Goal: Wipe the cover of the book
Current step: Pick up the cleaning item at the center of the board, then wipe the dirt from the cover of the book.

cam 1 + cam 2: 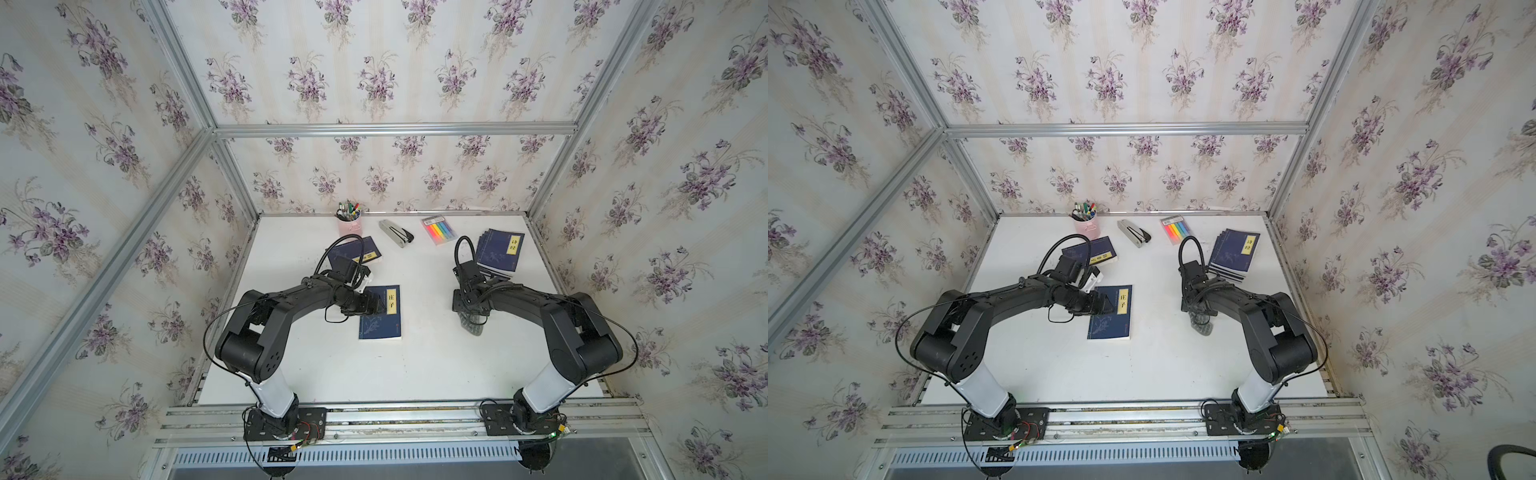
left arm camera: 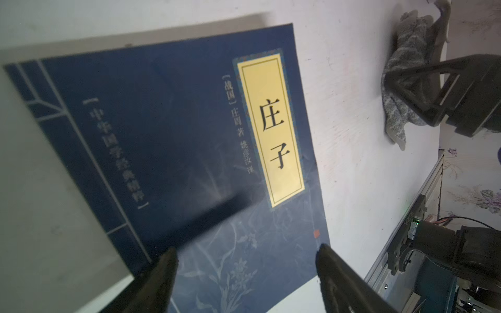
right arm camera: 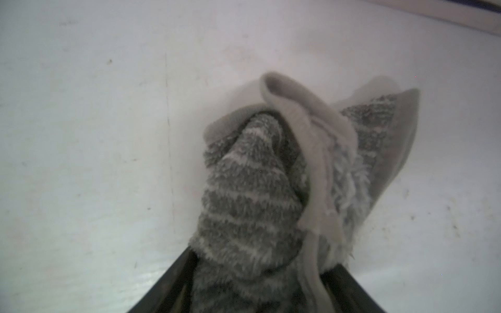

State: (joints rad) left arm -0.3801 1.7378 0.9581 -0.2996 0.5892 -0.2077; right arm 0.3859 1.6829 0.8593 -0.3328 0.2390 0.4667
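Note:
The book [image 1: 380, 320] [image 1: 1109, 322] is dark blue with a yellow title label and lies flat mid-table in both top views. My left gripper [image 1: 376, 305] [image 2: 245, 254] hovers low over its cover, open, with nothing between the fingers [image 2: 168, 271]. Whether they touch the cover I cannot tell. To the right of the book, my right gripper [image 1: 471, 309] [image 3: 260, 271] points down at the table, closing on a bunched grey striped cloth [image 1: 473, 326] [image 3: 252, 189]. The cloth [image 2: 404, 81] lies on the white table, apart from the book.
Along the back stand a pink pen cup [image 1: 349, 226], a stapler [image 1: 397, 233] and a pack of coloured tabs [image 1: 439, 229]. Another blue book [image 1: 365, 251] lies behind my left wrist. A fanned stack of blue books [image 1: 500, 249] sits at back right, near the wall.

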